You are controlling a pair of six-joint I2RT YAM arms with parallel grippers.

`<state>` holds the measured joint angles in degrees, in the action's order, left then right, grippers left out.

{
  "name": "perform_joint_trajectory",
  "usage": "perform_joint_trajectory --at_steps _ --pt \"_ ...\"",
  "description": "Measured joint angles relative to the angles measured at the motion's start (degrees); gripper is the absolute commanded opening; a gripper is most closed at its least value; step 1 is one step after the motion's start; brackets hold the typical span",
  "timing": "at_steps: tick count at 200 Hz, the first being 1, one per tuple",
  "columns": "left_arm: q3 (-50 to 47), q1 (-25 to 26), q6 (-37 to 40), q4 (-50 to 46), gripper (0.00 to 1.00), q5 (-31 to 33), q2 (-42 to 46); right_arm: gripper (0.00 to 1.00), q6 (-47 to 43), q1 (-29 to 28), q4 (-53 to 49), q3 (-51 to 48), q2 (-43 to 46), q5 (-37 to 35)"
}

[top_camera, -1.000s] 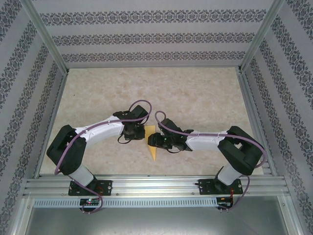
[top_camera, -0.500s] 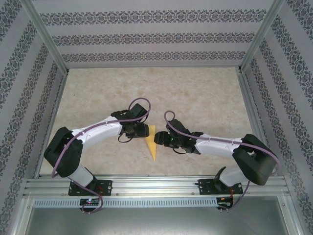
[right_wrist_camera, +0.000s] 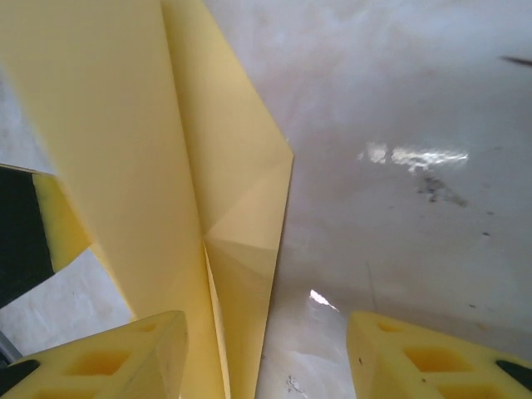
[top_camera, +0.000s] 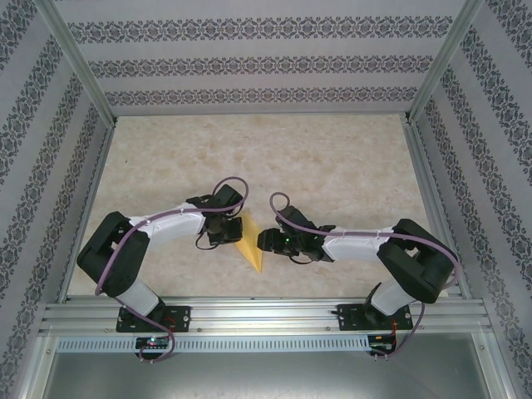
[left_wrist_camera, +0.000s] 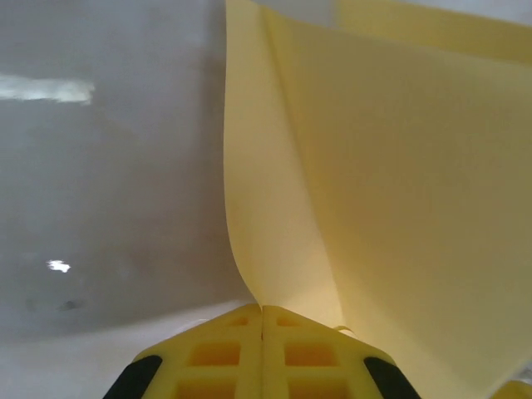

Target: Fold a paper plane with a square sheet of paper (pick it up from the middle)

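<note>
Paper plane (top_camera: 250, 247), a half-folded yellow dart, sits between both arms at the near middle of the surface (top_camera: 332, 166), its point toward the bases. Left tool (left_wrist_camera: 263, 328) is clamped on 1 raised flap, probably to steady it for creasing. Right tool (right_wrist_camera: 264, 349) is half open astride the centre crease, gripping nothing. Bare surface lies beyond, but the near rail (top_camera: 266, 312) is close.

A pale, marbled beige counter (top_camera: 332, 158) sits enclosed on three sides by walls (top_camera: 258, 62) papered in grey floral bands on white. Aluminium posts (top_camera: 81, 66) rise at the far corners. Ribbed aluminium rails (top_camera: 266, 312) run along the near edge, above a slotted strip (top_camera: 266, 343) and a grey metal panel (top_camera: 266, 374). Light leaves bright glare (right_wrist_camera: 411, 155) on the glossy surface.
</note>
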<state>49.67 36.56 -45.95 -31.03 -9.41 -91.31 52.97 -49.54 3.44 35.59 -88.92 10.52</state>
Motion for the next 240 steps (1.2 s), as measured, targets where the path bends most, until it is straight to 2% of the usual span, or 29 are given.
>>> perform_joint_trajectory --at_steps 94,175,240 --pt "-1.2 -1.3 0.5 1.6 0.03 -1.9 1.6 0.53 -2.3 -2.2 -1.5 8.1 -2.6 0.5" --pt "-1.2 -1.3 0.7 1.9 0.02 -1.9 1.6 0.57 -5.0 -2.6 -7.8 8.5 -2.8 -2.7" --pt "-1.2 -1.3 0.7 2.3 0.02 -2.1 1.6 0.51 -5.1 -4.3 -5.5 8.8 -5.5 0.1"
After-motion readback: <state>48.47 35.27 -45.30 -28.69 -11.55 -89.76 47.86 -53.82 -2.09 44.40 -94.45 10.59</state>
